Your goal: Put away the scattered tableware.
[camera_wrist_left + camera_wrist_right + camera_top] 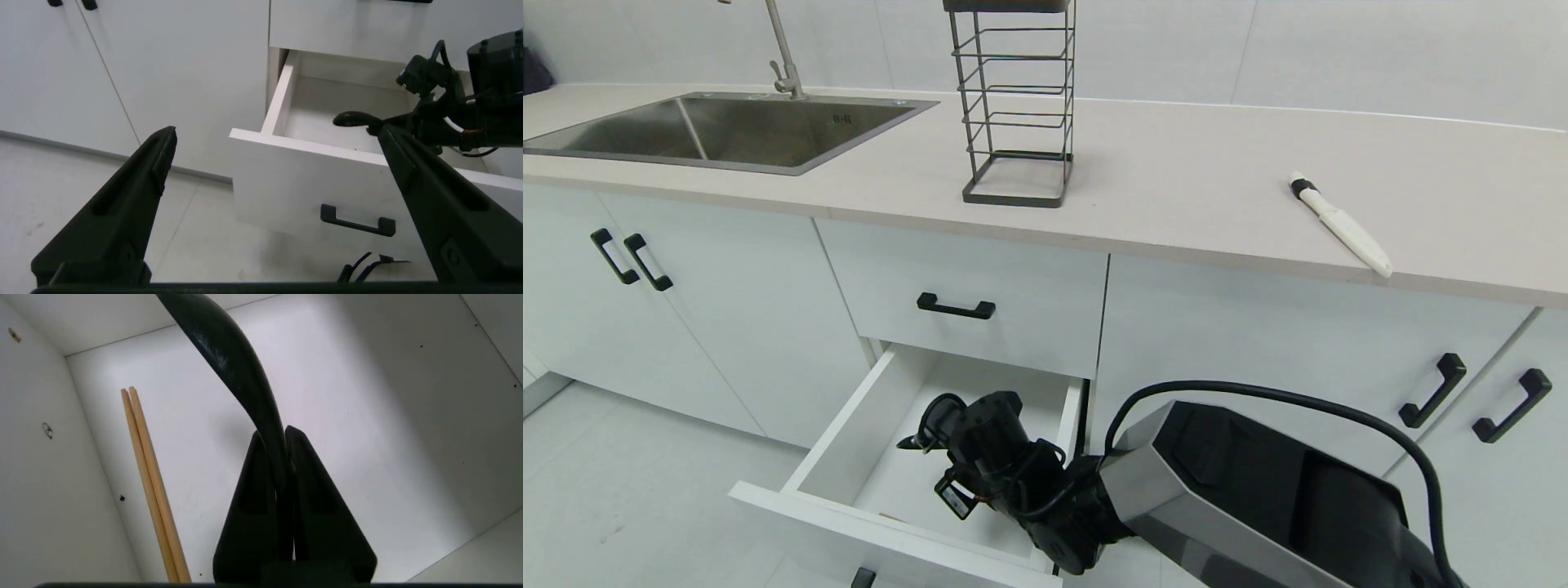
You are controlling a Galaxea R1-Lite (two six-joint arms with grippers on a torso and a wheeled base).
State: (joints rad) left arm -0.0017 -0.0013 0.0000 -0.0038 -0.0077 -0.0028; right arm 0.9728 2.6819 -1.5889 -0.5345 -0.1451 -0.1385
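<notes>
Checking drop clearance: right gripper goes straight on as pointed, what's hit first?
Likely the drawer floor, met by the black utensil it holds, before the right gripper itself; chopsticks lie aside. Depth uncertain.

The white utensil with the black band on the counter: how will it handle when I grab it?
Probably stiff and light: the white utensil is slim and straight. It lies flat on the counter, so its smooth-looking body may slip in a pinch. Its tip is near the front edge; a push could slide it off.
</notes>
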